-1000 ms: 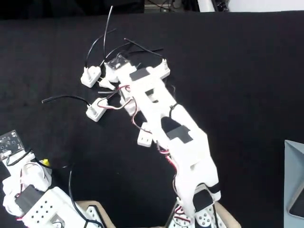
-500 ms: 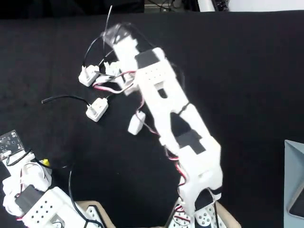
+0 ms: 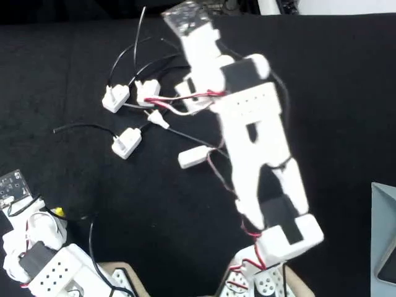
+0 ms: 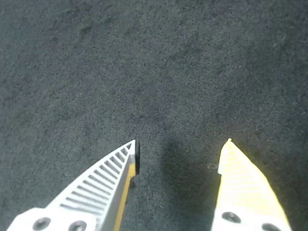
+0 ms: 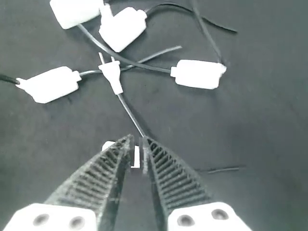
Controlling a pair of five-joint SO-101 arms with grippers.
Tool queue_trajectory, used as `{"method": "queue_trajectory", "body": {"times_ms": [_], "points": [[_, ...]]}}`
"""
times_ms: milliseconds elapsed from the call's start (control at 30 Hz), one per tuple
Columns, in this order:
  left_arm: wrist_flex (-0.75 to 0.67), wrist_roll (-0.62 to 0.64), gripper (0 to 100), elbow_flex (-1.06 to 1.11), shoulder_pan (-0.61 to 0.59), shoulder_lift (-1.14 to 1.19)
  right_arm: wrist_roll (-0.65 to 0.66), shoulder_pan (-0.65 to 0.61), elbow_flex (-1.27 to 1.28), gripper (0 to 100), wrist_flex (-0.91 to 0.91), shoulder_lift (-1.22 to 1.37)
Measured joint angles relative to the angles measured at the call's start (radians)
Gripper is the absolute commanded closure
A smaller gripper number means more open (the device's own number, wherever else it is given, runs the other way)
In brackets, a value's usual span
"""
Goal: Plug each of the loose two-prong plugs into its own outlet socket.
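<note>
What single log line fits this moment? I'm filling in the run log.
right gripper: shut on nothing, raised above black cable of two-prong plug | plug: loose | left gripper: open over black cloth

Black cloth (image 3: 346, 93) over the whole table, plain, without pattern; white arm (image 3: 253, 124) with black patches and thin red wires (image 3: 198, 96) along it; white sockets (image 5: 197, 73) and a white plug (image 5: 111, 73), all on black cords (image 5: 144, 65); right gripper (image 5: 138, 142) black and ribbed, on a white base; left gripper (image 4: 180, 144) with one white ribbed finger (image 4: 103, 183), edged in yellow, and one yellow finger (image 4: 240, 178) with faint stripes.
</note>
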Motion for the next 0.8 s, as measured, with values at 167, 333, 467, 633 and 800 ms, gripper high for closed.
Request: {"method": "queue_trajectory", "body": {"times_ms": [167, 333, 467, 633, 800], "points": [[0.0, 0.0, 72, 0.0, 0.0, 0.0, 0.0, 0.002, 0.017, 98.2, 0.015, 0.015], [0.0, 0.0, 72, 0.0, 0.0, 0.0, 0.0, -0.051, 0.149, 84.6, -0.126, 0.143], [0.0, 0.0, 72, 0.0, 0.0, 0.0, -0.002, -0.084, 0.227, 75.5, -0.267, 0.244], [0.0, 0.0, 72, 0.0, 0.0, 0.0, -0.002, -0.11, 0.239, 75.5, -0.4, 0.361], [0.0, 0.0, 72, 0.0, 0.0, 0.0, -0.003, -0.144, 0.239, 75.5, -0.526, 0.489]]}}
